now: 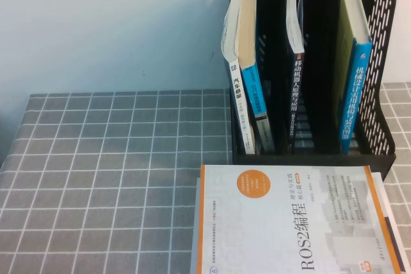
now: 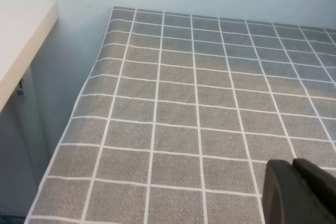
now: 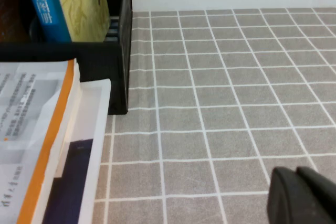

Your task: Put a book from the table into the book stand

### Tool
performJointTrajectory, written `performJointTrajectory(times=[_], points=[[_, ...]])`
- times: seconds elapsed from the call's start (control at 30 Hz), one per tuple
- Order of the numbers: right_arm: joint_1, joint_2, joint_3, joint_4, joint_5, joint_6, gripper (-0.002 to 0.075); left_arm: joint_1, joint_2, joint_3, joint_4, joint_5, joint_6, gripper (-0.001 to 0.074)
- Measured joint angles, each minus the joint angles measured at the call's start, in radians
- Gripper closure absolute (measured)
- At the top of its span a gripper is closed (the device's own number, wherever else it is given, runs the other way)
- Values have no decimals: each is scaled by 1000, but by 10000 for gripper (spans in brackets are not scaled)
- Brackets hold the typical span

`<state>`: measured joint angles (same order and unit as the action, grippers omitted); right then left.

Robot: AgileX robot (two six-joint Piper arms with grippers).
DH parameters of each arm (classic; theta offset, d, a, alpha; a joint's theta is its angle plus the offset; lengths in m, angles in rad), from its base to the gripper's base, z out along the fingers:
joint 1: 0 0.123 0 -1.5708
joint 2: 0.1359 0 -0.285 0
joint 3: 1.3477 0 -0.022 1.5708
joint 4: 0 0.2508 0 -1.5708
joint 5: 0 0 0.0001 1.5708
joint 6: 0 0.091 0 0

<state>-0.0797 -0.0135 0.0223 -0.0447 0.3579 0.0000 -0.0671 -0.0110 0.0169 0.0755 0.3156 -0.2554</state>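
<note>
The black book stand [image 1: 308, 62] is the landmark here: it sits at the back of the grey checked tablecloth [image 1: 109, 158], with four books upright in its slots. Flat on the cloth, just in front of the stand and touching or nearly touching its front rim, lies the ROS2 book [image 1: 289, 222], white with an orange edge and an orange disc on its cover. It appears to rest on a second book [image 3: 84, 161], whose white-edged cover juts out beneath it.

Judging from this, the task is at its very start: the ROS2 book is untouched and no arm reaches toward it. The next move calls for an arm to come to the book's free edge, lift it off what lies beneath, turn it upright and slide it into a slot with spare room.

The high view shows the stand and books but neither arm. Only the wrist views show the grippers. The left gripper [image 2: 302, 192] hangs above bare cloth well to the left of the stand, its dark fingers appearing close together. The right gripper [image 3: 304, 198] hovers over cloth to the right of the stand, beside the stacked books, fingers likewise appearing nearly closed and holding nothing.
</note>
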Motion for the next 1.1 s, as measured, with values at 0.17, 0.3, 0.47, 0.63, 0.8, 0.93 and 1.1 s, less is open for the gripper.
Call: performJointTrajectory(times=[0.17,0.3,0.47,0.63,0.8,0.93,1.1], points=[[0,0,0,0,0,0,729,0,0,0,0,0,-2,738],[0,0,0,-2,0,0,729,0,0,0,0,0,-2,738],[0,0,0,-2,0,0,729,0,0,0,0,0,-2,738],[0,0,0,-2,-3,0,729,0,0,0,8,0,-2,738],[0,0,8,-2,-143,0,729,0,0,5,20,-107,-2,738],[0,0,8,-2,-394,0,729,0,0,5,37,-407,4,738],[0,0,8,-3,-629,0,729,0,0,5,68,-796,11,737]])
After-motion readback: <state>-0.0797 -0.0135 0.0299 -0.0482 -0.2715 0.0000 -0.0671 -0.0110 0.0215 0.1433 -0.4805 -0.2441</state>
